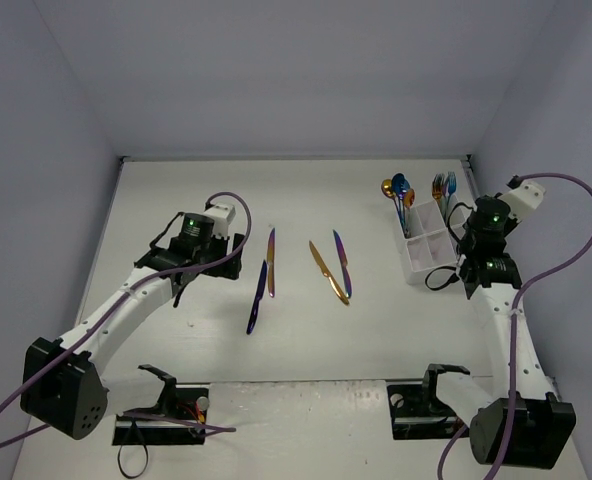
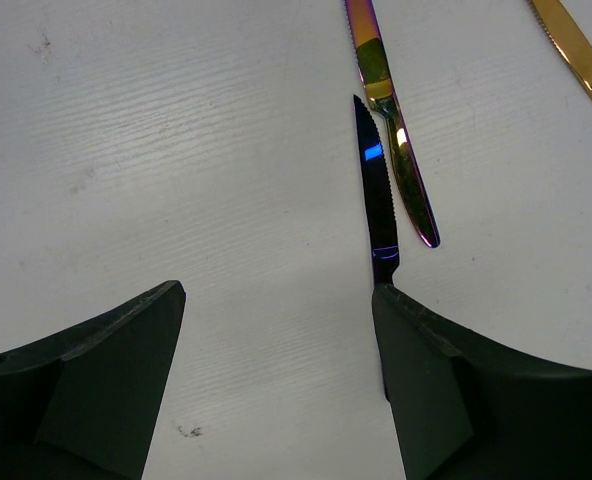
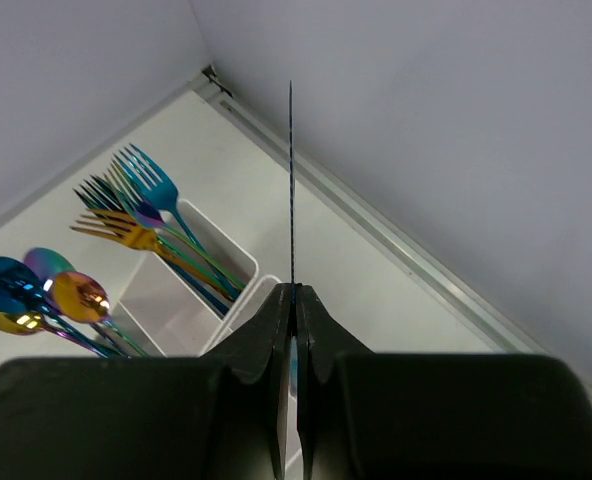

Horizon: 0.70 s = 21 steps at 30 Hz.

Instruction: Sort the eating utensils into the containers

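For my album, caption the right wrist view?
Right gripper pinches a knife edge-on near the white caddy of forks and spoons.

A white table [image 1: 376, 340] filled the middle of the top view, with pale grey walls [image 1: 296, 70] on three sides. A thin metal strip [image 1: 296, 158] lined its upper edge. Dark specks [image 2: 188, 431] marked the left-wrist view's lower left.

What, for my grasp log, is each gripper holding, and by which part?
Left gripper: nothing, jaws open. Right gripper: shut on an edge-on knife, by one end, apparently the handle.
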Tool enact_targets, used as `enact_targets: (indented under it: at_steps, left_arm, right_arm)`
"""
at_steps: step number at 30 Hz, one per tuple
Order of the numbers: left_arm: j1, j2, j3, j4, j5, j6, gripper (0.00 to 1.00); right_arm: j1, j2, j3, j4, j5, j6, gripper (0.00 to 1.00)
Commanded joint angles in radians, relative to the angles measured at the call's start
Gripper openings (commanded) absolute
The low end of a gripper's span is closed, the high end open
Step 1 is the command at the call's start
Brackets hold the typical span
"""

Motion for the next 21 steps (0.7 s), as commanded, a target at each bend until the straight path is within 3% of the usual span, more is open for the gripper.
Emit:
enact_targets:
  at_steps: [1,8,18,21]
  left_arm:
    - [0.009,-0.009,0.028,0.067,0.022,0.009,0.73]
    - [0.009,-0.006,0.025,0.071,0.028,0.006,0.73]
    - [0.009,0.015,0.023,0.078,0.044,-0.028,0.73]
    - [0.009,0.023,0.019,0.074,0.046,-0.084,0.73]
  right_arm:
    - [-0.021,0.011,-0.048,0.176,0.005,0.010,0.00]
    - [-0.061,0.040,-0.124,0.310,-0.043,-0.019,0.00]
    - [-0.071,0.088,-0.209,0.373,-0.161,0.013,0.00]
    - [-0.071,0.082,-0.225,0.375,-0.189,0.027,0.06]
